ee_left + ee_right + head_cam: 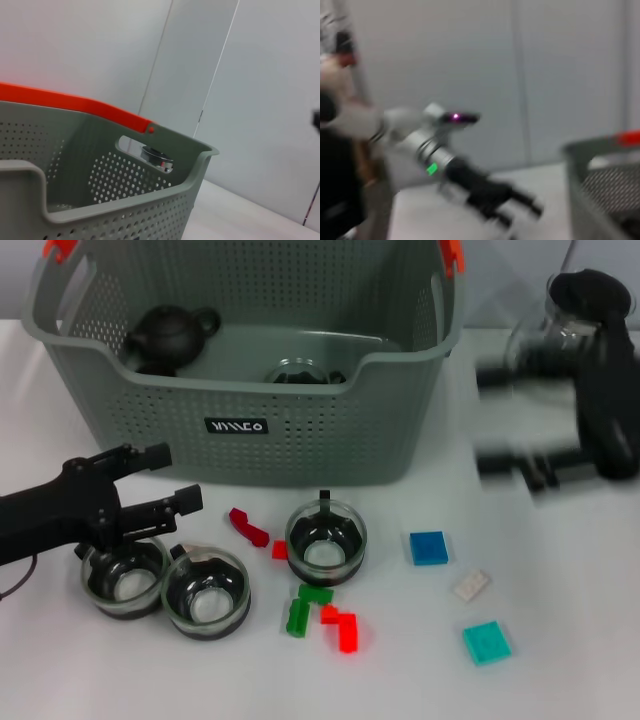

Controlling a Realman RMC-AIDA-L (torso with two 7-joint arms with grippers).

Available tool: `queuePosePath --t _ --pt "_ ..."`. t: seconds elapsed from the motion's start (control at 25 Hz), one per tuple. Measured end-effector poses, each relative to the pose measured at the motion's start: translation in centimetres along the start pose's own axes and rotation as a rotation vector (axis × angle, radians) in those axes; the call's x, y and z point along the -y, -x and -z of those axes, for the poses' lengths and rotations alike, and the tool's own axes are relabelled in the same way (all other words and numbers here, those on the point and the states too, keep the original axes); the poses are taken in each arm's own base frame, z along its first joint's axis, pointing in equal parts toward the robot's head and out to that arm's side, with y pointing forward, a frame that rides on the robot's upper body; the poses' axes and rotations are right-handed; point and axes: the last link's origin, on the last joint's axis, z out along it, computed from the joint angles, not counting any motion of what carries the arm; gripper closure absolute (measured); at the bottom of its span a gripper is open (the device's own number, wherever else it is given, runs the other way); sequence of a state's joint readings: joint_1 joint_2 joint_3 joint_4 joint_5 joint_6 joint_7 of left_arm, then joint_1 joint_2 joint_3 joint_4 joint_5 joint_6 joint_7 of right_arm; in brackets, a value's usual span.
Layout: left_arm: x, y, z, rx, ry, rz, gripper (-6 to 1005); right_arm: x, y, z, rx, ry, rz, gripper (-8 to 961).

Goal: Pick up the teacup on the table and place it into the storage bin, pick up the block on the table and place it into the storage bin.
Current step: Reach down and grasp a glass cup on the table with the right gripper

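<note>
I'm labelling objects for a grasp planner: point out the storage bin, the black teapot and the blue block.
storage bin (250, 455): head view, front perforated wall below the label.
black teapot (165, 337): head view, its round body, inside the bin.
blue block (427, 547): head view, middle of its top face.

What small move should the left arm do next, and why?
Probably lower the left gripper: its open fingers point sideways, well above the level of the leftmost glass teacup, which is on the table in front of the storage bin. The right gripper is beside the bin.

Black left pincer (165, 480) with slim ribbed fingers; silver forearm bears green and purple lights; right pincer (520, 455) black
</note>
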State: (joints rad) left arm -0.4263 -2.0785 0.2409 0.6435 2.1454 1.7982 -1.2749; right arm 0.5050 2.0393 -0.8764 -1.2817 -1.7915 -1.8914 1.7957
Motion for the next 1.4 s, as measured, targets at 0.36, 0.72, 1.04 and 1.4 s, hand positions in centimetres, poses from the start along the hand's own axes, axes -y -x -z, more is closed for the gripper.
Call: queuePosePath --t 0.36,0.72,1.04,1.4 --pt "0.0 0.1 0.2 0.004 -0.005 0.001 157 -0.2 -0.5 -2.9 -0.350 0.081 -0.045 70" --pt "0.0 0.2 0.2 0.001 -0.004 0.005 157 1.0 1.2 -12.3 -0.756 0.156 0.072 71" --pt "-0.1 0.3 0.2 -0.005 -0.008 0.008 158 0.6 0.3 -18.1 -0.887 0.129 0.275 69" --pt "-0.1 0.3 0.4 -0.014 -0.019 0.013 158 0.9 -2.0 -20.2 -0.908 0.067 0.329 71"
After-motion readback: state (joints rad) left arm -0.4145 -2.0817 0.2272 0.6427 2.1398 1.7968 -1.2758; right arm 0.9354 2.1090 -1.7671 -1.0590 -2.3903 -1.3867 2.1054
